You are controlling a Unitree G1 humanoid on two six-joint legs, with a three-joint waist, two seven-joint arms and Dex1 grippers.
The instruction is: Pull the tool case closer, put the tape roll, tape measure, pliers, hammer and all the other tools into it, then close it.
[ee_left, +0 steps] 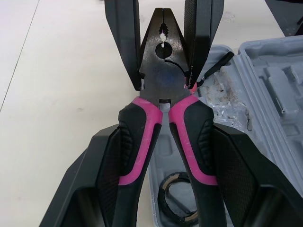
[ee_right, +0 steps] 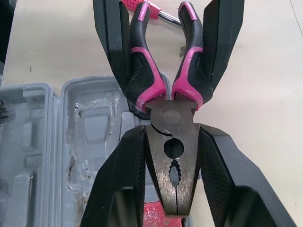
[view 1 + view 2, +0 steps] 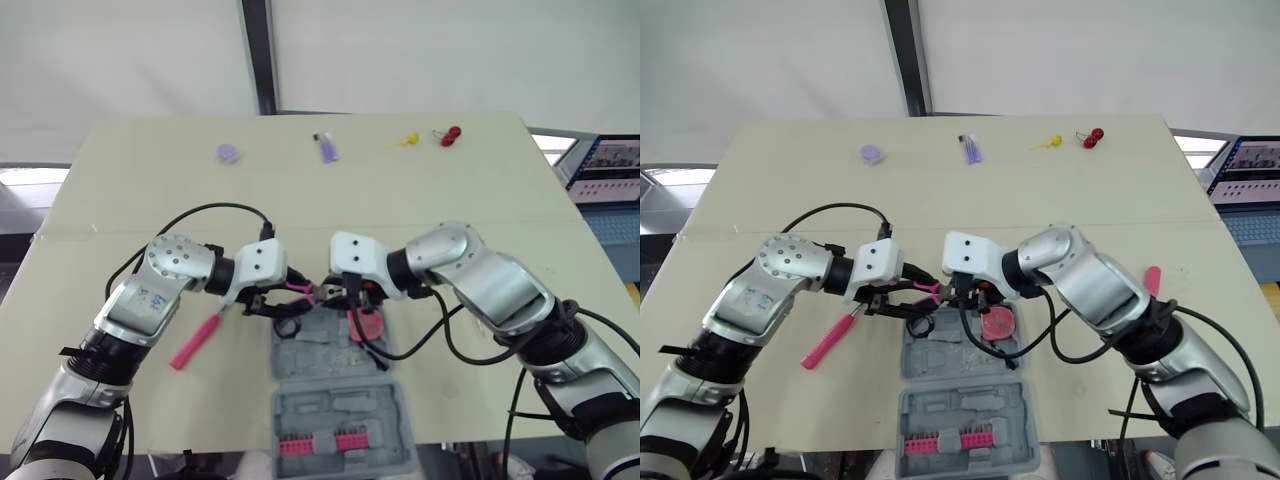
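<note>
Left wrist view: L claw (image 1: 164,130) grips pliers (image 1: 163,71) handles, R claw (image 2: 171,132) clamps head, above tool case (image 1: 265,94).

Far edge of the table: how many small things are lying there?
4, left to right: a purple round piece, a purple stick, a yellow piece, a red piece.

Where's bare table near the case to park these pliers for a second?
Widest bare patch: table beyond the left gripper and right gripper holding the pliers, up to the purple tool at the far edge. Also bare right of the tool case. Crowded: the case's left, by the pink-handled tool.
</note>
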